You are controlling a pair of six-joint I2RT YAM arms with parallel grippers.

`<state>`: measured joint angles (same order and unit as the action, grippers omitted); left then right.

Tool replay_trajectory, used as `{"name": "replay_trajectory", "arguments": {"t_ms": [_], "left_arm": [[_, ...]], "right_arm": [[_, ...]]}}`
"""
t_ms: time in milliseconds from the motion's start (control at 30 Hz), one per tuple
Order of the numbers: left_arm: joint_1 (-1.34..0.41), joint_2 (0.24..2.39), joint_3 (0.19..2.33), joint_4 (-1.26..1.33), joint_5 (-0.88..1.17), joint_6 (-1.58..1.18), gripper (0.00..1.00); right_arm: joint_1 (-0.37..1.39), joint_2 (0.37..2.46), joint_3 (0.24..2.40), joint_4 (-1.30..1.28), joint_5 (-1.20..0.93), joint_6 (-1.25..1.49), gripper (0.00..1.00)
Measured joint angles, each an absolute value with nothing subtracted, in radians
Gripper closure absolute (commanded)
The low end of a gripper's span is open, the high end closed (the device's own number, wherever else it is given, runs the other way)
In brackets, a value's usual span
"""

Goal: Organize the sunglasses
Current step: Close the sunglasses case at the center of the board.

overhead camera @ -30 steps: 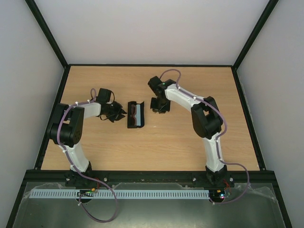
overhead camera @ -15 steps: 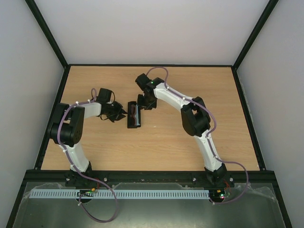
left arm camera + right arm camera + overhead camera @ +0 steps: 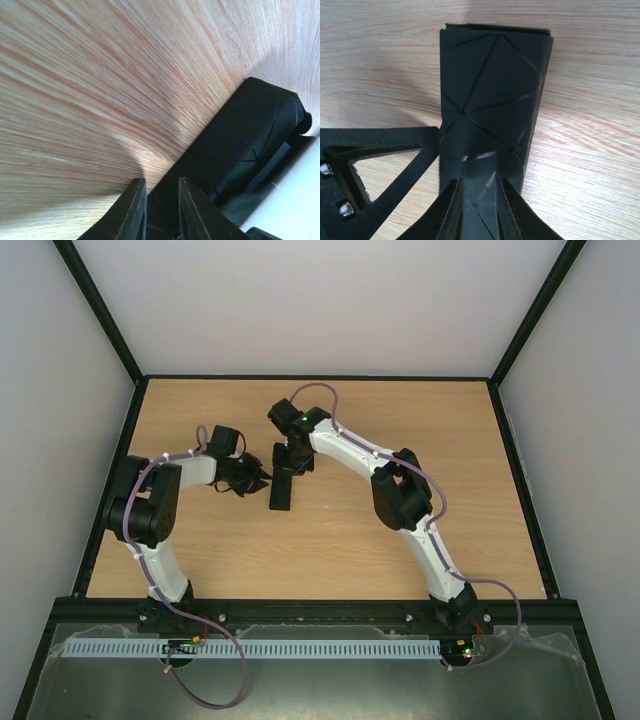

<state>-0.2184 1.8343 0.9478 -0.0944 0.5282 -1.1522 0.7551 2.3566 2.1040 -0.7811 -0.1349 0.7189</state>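
The place looked like a robot test cell in a lab. A bare wooden worktop (image 3: 330, 540) sat boxed in by plain white walls (image 3: 320, 300) and black frame posts (image 3: 100, 310). Two cabled arms (image 3: 150, 510) (image 3: 400, 490) were bolted along its near edge above a slotted cable strip (image 3: 300, 648).

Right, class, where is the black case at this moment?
In the top external view the black case lies closed on the wooden table, left of centre, between the left gripper on its left and the right gripper at its far end.
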Motion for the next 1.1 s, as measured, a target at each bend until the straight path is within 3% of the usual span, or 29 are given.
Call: {"name": "replay_trajectory", "arguments": {"t_ms": [300, 400, 700, 867, 1100], "left_arm": [[-0.219, 1.834, 0.948, -0.094, 0.532, -1.156, 0.79], [-0.216, 1.834, 0.948, -0.095, 0.532, -1.155, 0.78], [-0.141, 1.759, 0.960, -0.176, 0.523, -1.125, 0.77], [-0.130, 1.671, 0.953, -0.224, 0.515, -1.087, 0.78], [-0.184, 1.516, 0.772, -0.263, 0.496, -1.084, 0.79]], "right_arm": [[0.759, 2.381, 2.145, -0.803, -0.154, 0.714, 0.82], [0.759, 2.390, 2.152, -0.815, -0.149, 0.706, 0.77], [0.759, 2.349, 2.160, -0.849, -0.111, 0.667, 0.74], [0.751, 2.149, 1.925, -0.825, -0.099, 0.656, 0.70], [0.684, 1.891, 1.602, -0.778, -0.125, 0.671, 0.71]]}}
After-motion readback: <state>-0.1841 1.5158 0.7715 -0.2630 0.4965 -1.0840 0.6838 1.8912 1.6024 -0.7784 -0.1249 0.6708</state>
